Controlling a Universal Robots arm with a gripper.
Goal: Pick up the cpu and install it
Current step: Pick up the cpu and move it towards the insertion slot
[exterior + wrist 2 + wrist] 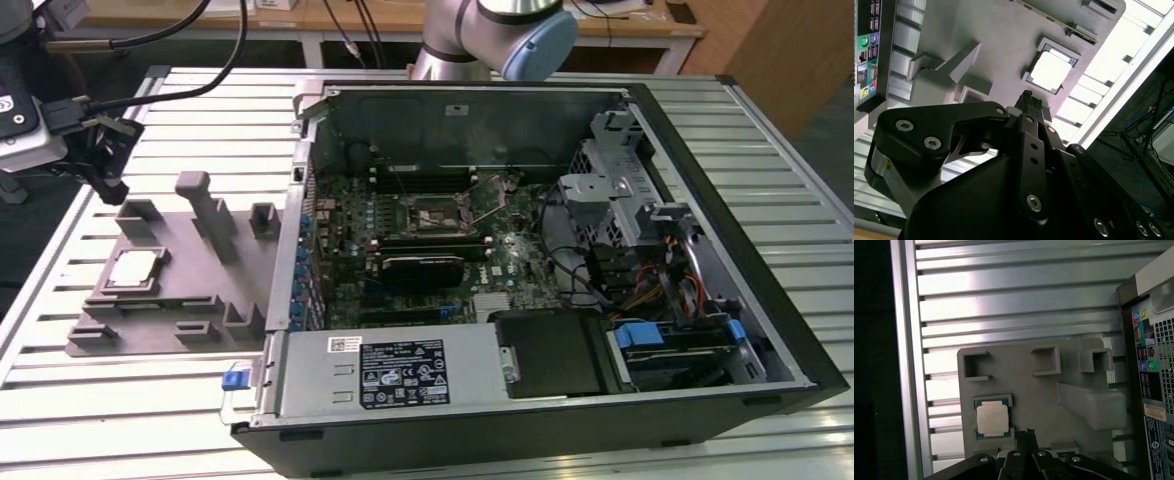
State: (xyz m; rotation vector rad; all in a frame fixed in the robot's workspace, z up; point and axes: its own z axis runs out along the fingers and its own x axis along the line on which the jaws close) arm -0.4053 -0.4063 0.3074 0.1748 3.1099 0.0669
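Ribbed aluminium table (120, 400): grey moulded tray (174, 290) near its edge at the exterior view's left, seating the silver-topped square cpu (992, 420); black pincer (1026, 433) narrow, empty, above the tray.

From my station, the arm (461, 40) presents silver-grey tubular joint housings, one closed by a round light-blue cap (539, 44). Black cables (160, 35) loop toward the wrist, which carries a pale grey box-shaped unit (24, 125). In the second wrist view the gripper (1030, 102) is matte black throughout: flat linkage plates with rounded corners, narrow straight fingers (1025, 97) and a bulky rounded body. I note silver round-headed screws (904, 125) at the plate pivots; the first wrist view shows four more in a row.
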